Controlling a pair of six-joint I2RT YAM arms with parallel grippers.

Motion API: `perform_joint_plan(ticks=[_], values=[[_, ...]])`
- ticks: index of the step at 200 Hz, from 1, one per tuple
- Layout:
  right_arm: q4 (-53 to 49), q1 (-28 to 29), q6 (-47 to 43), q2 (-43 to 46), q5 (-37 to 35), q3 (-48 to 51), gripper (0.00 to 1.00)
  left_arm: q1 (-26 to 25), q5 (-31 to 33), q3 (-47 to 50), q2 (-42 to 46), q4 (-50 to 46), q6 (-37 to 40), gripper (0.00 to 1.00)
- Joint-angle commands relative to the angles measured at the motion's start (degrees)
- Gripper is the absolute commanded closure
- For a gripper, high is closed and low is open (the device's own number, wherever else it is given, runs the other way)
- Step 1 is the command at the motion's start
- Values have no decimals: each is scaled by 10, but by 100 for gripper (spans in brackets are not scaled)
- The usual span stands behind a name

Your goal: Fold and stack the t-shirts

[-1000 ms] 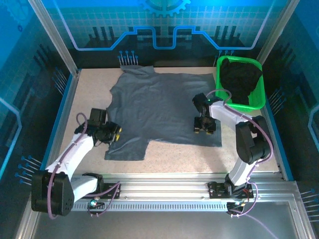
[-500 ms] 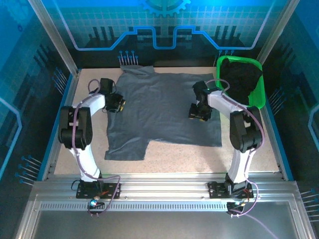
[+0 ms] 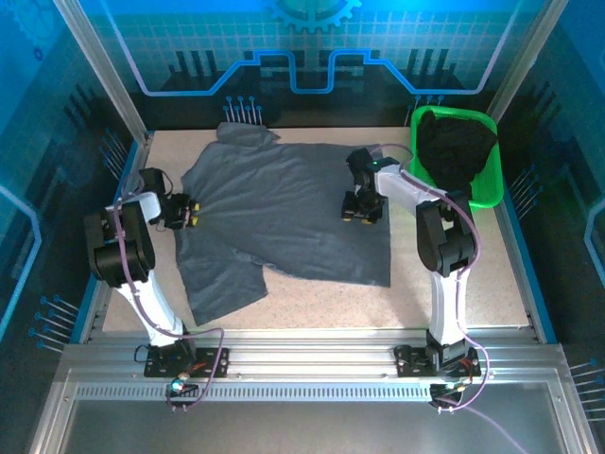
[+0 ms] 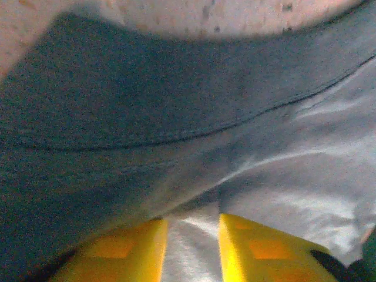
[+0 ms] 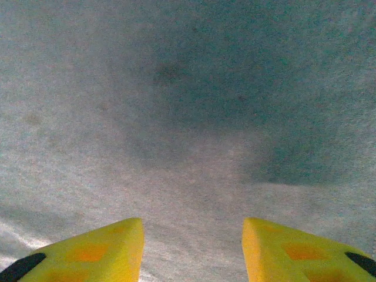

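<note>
Grey t-shirt [image 3: 284, 213] just dragged left, lies skewed on counter [image 3: 454, 284]. Your left fingers [image 4: 117, 252] clamp its left edge; right fingers [image 5: 94, 249] apart over cloth. Black t-shirt [image 3: 454, 151] upper right in basket [image 3: 492, 194]. Flatten before folding.

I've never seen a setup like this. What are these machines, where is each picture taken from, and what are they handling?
These are two robot arms bolted at the near edge of a table. The wide picture looks down from above. The two close-ups come from cameras on the wrists, so the yellow wedges are each arm's own fingers. A grey t-shirt lies spread on the table, and a black t-shirt sits bunched in a green basket at the far right. The left gripper pinches the grey shirt's left edge. The right gripper stands open over the cloth, holding nothing.
</note>
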State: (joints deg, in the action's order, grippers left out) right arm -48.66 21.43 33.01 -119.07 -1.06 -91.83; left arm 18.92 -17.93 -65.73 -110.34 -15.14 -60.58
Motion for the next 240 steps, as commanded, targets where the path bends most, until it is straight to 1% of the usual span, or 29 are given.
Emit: perform_joint_plan(ticks=[1, 13, 26, 46, 61, 85, 97, 129, 140, 150, 168, 188, 208, 229, 240], values=[[-20, 27, 13, 23, -15, 17, 51, -6, -43, 4, 11, -18, 15, 56], [-1, 40, 21, 64, -27, 67, 51, -12, -19, 0, 50, -44, 24, 47], [15, 49, 32, 108, -30, 121, 51, -20, 31, 3, 109, -93, 40, 41], [38, 52, 45, 160, -19, 196, 51, -47, 118, 42, 217, -178, 51, 43], [43, 51, 39, 168, -10, 219, 51, -78, 153, 107, 297, -220, 32, 46], [27, 43, 25, 136, -10, 205, 51, -117, 147, 231, 421, -266, -16, 51], [7, 28, 23, 104, -3, 184, 51, -131, 137, 273, 467, -305, -31, 54], [-45, -1, 11, 33, -17, 119, 51, -172, 150, 314, 582, -454, -53, 55], [-61, -11, 8, 15, -26, 93, 51, -176, 151, 327, 622, -489, -68, 54], [-61, -24, 8, 5, -12, 78, 51, -178, 150, 338, 652, -524, -78, 51], [-55, -41, 8, -12, 14, 55, 51, -181, 151, 357, 678, -554, -80, 48], [-45, -49, -3, -11, 30, 39, 50, -195, 161, 359, 667, -553, -88, 45], [-35, -47, -12, 14, 41, 40, 48, -206, 180, 362, 637, -524, -104, 42], [-24, -43, -15, 51, 59, 60, 46, -208, 207, 373, 597, -480, -113, 41], [-21, -40, -16, 70, 67, 73, 45, -209, 210, 383, 571, -458, -118, 41]])
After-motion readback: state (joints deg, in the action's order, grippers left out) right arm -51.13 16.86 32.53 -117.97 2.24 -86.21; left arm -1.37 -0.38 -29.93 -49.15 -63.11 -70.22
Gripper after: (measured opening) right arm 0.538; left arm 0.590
